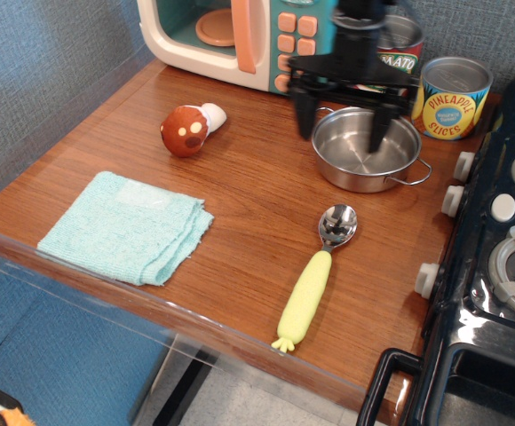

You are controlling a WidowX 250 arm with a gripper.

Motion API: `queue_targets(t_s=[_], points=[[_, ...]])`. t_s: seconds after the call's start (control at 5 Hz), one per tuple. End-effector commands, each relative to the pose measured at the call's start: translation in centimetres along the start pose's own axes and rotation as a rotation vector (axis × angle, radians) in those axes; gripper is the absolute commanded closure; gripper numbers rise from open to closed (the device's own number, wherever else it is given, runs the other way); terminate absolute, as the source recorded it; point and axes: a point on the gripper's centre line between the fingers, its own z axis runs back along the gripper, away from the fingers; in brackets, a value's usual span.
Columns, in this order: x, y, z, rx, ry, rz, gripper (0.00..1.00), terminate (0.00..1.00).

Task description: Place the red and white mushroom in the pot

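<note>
The red and white mushroom (190, 129) lies on its side on the wooden counter, dark red-brown cap toward me, white stem pointing back right. The shiny steel pot (365, 151) stands to its right, with nothing in it. My black gripper (339, 131) hangs open and empty over the pot's left rim, one finger outside the pot on the left, the other over its inside. It is well to the right of the mushroom.
A toy microwave (240, 35) stands at the back. Two tin cans (454, 97) are behind the pot. A yellow-handled spoon (317, 272) lies in front of the pot, a light blue cloth (128, 225) at front left. A toy stove (497, 266) borders the right.
</note>
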Motion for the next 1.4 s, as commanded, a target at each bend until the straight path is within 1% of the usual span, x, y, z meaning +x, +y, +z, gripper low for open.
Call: queue_targets(t_s=[0.0, 0.2, 0.4, 0.6, 0.8, 1.0, 1.2], points=[[2.7, 8.5, 2.1, 0.06, -0.053, 0.171, 0.0, 0.0], [3.3, 10.9, 1.9, 0.101, -0.025, 0.217, 0.0, 0.0], [3.3, 12.4, 1.9, 0.121, -0.007, 0.244, 0.0, 0.0], [3.1, 14.0, 1.4, 0.121, 0.023, 0.306, 0.0, 0.0], [3.2, 14.0, 0.1, 0.148, 0.065, 0.308, 0.0, 0.0], [3.2, 14.6, -1.1, 0.165, 0.097, 0.342, 0.0, 0.0], [2.7, 14.8, -3.1, 0.177, 0.153, 0.359, 0.0, 0.0]])
